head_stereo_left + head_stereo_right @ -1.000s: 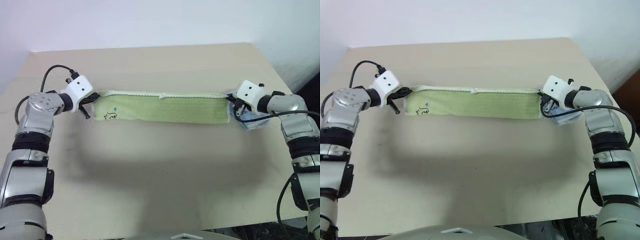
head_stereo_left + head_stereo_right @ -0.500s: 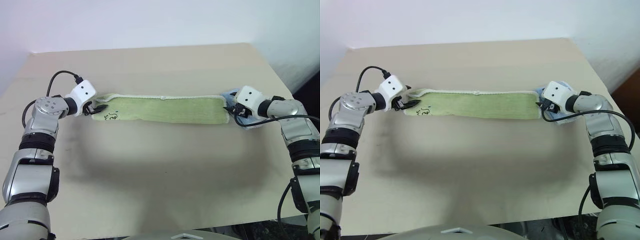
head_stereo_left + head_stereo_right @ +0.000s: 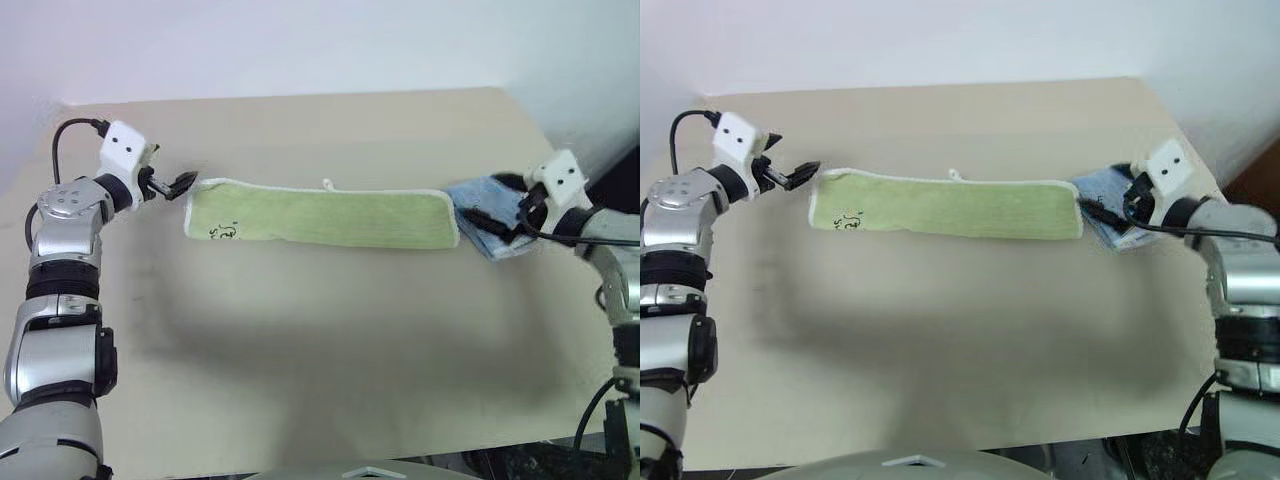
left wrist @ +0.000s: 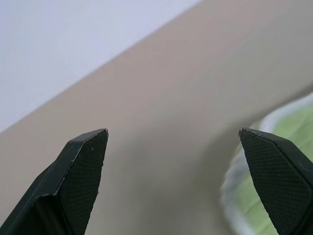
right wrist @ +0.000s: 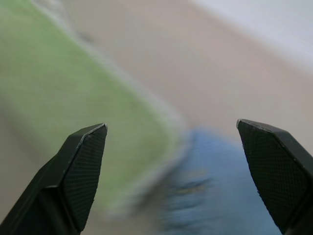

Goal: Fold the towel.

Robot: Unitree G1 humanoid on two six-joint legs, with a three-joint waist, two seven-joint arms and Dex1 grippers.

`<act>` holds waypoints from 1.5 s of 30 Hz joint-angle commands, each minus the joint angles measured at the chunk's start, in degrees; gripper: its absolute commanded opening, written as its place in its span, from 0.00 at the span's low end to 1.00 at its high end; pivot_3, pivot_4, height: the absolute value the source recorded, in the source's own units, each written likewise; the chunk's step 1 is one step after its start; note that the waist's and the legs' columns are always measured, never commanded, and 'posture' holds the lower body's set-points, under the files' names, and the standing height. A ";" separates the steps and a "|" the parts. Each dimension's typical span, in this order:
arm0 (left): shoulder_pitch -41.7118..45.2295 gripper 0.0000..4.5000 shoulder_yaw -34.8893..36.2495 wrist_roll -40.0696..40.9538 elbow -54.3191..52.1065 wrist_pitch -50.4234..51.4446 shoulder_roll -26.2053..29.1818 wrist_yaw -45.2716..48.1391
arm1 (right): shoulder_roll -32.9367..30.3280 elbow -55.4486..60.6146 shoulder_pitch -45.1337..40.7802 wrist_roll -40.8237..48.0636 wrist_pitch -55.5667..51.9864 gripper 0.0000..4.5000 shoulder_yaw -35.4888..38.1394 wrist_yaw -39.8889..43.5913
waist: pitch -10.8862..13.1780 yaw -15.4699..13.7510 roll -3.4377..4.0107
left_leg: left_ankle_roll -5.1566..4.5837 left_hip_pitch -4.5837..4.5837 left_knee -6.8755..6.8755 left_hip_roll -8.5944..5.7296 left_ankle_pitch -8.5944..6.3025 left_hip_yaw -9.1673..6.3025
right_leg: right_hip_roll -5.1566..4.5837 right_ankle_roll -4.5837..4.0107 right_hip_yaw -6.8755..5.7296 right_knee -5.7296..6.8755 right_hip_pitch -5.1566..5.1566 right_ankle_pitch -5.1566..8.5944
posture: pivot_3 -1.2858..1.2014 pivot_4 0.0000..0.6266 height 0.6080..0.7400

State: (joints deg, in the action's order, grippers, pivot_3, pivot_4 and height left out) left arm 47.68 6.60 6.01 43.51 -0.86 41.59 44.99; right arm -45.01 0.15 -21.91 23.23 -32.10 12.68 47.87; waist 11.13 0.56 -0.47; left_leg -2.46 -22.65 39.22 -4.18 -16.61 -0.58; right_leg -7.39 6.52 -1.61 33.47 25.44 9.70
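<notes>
Folding comes next, I think, so each end needs a fresh, firm pinch. Left gripper gapes wide, holding nothing, just off the towel, a long strip across the table's middle. Right gripper gapes wide too, over the blue towel near the right edge; grab only green.

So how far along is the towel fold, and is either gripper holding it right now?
Done: the towel lies on the table as a long narrow strip, apparently folded lengthwise. In hand: nothing; the left gripper and right gripper are both open at its two ends, the right one over the blue towel. Left: probably folding the strip end to end.
</notes>
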 commanded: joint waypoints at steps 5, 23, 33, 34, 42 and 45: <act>-4.64 1.00 1.65 4.31 -11.69 2.81 -1.72 2.11 | 14.71 11.57 1.07 20.89 -37.95 1.00 15.30 -21.71 | -0.01 -0.04 0.00 | 0.06 0.13 -0.03 0.07 0.01 -0.02 | 0.00 -0.01 0.05 0.06 -0.03 0.00 | 0.52 0.24 0.91; -13.03 1.00 0.42 12.87 -33.90 14.56 -5.08 9.10 | 37.97 6.56 -14.03 22.73 -60.36 1.00 43.98 -51.66 | -0.06 0.16 0.07 | 0.02 0.15 -0.05 0.01 0.01 0.03 | 0.04 -0.02 0.11 0.10 0.01 -0.01 | 0.52 0.24 0.91; -14.00 1.00 0.22 13.44 -37.34 16.67 -6.18 8.17 | 42.11 -0.49 -19.90 19.70 -53.52 1.00 47.25 -56.32 | -0.08 0.63 0.07 | 0.02 0.26 -0.05 0.02 0.02 0.08 | 0.08 -0.03 0.16 0.38 -0.04 0.00 | 0.52 0.24 0.91; -14.17 1.00 0.31 13.55 -37.70 16.82 -6.25 8.01 | 42.27 -0.94 -20.13 19.68 -52.64 0.96 47.44 -56.90 | -0.07 0.62 0.07 | 0.03 0.27 -0.05 0.02 0.03 0.08 | 0.08 -0.03 0.17 0.42 -0.03 0.00 | 0.52 0.24 0.91; -15.23 1.00 0.23 14.02 -38.93 16.76 -6.34 7.03 | 40.86 -1.45 -20.58 21.95 -50.81 0.40 47.11 -58.35 | -0.07 0.47 0.08 | 0.06 0.26 -0.05 0.03 0.06 0.08 | 0.09 -0.03 0.20 0.50 0.04 0.01 | 0.52 0.24 0.91; -15.12 1.00 0.19 14.09 -38.74 16.59 -6.38 6.81 | 40.28 -0.74 -20.52 22.98 -50.16 0.17 46.41 -57.69 | -0.07 0.43 0.08 | 0.06 0.24 -0.06 0.03 0.05 0.08 | 0.09 -0.03 0.20 0.48 0.04 0.01 | 0.52 0.24 0.91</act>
State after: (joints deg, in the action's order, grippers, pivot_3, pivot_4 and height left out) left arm 32.18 5.95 19.37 6.57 16.11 35.15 52.16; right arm -3.71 -1.98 -41.32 44.15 -83.22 59.36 -10.45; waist 11.06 0.99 -0.39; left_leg -2.40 -22.41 39.16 -4.15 -16.56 -0.50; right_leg -7.30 6.49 -1.41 33.95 25.48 9.71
